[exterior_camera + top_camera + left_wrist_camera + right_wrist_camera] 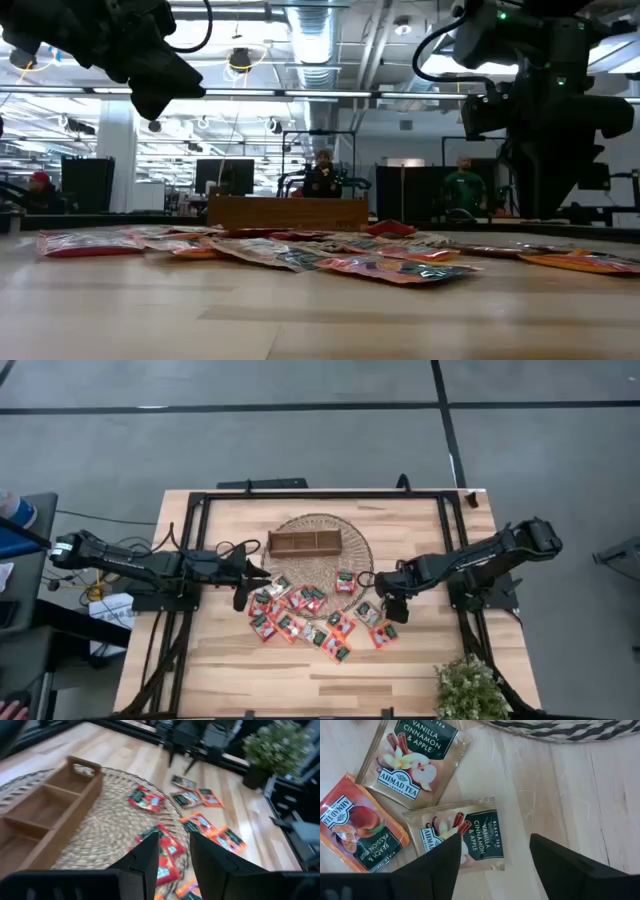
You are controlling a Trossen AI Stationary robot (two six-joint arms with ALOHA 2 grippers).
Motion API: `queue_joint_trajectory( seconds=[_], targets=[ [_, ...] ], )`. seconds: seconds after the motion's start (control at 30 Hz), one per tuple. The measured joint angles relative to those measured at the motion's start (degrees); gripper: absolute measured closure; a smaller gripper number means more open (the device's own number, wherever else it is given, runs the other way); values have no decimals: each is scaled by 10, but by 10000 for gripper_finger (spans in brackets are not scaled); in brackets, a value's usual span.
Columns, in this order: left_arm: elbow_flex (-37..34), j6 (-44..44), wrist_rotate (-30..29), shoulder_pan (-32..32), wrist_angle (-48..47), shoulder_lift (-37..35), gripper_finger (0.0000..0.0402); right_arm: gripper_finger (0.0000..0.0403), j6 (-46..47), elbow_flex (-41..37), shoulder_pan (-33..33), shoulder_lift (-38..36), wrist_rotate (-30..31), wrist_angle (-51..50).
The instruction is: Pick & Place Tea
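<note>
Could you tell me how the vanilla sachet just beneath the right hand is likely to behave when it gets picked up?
The sachet looks thin and glossy, so probably light, floppy and slippery. It lies flat on the table, so the open right hand may struggle to catch an edge.

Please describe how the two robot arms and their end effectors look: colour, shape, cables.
Both arms are black and jointed, mounted on black frame rails. Black cables loop beside the left arm. The left end effector and the right end effector each have two flat, dark, wedge-shaped fingers.
</note>
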Motion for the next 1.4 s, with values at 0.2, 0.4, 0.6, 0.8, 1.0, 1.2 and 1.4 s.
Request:
queue_joint_trajectory(
  seconds=[0.2,0.4,0.6,0.8,1.0,1.2,1.4],
  targets=[
    [0,27,34,0,-8,0,300,159,0,0,0,0,0,0],
    [0,26,35,0,-13,0,300,159,0,0,1,23,0,1],
    [0,24,35,0,-17,0,300,159,1,3,1,86,-2,5],
    [0,15,35,0,-17,0,300,160,0,8,-1,121,-9,-1],
    [0,10,35,0,-17,0,300,218,-3,0,-2,102,-9,6],
    [0,10,35,0,-17,0,300,368,-14,0,-14,94,-18,1],
    [0,9,35,0,-17,0,300,392,-27,0,-21,94,-19,-1]
  ],
)
